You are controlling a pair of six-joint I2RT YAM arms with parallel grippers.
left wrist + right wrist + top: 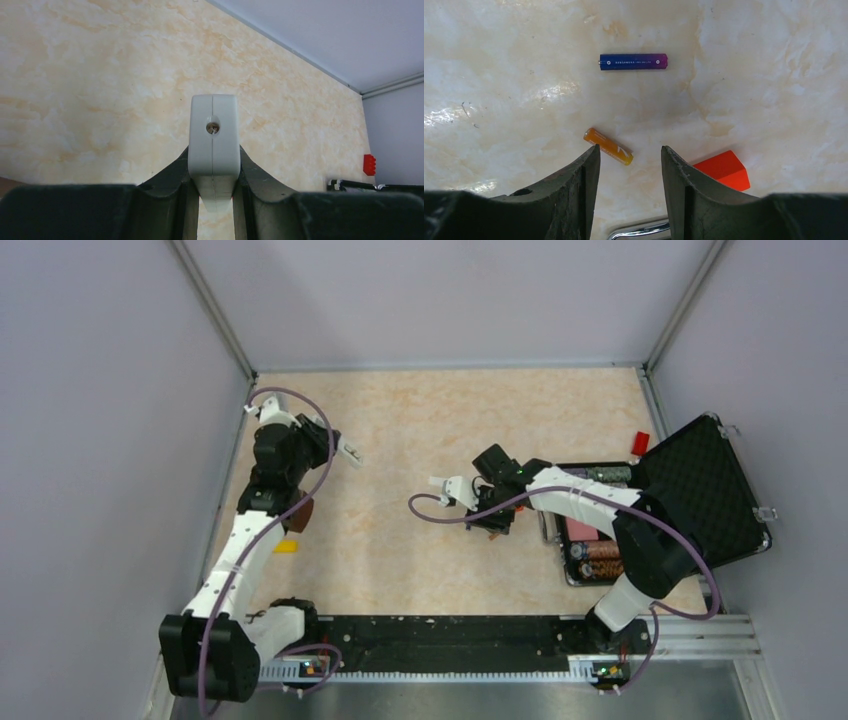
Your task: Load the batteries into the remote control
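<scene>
Slippage looks likely, since the orange battery (608, 146) lies askew on the bench (499, 75) under the part-open right gripper (629, 150), purple battery (633, 61) beyond it, while the left gripper (214, 175) clamps the remote control (213, 130).

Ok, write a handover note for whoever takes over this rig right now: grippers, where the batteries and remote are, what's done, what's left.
Left gripper: jaws shut on the remote control, held above the table.
Right gripper: jaws open, low over the orange battery, not gripping it.
Purple battery: loose on the table, beyond the orange one.
Done: remote in hand.
Left: pick up and load both batteries; whether the compartment is open cannot be seen.
</scene>
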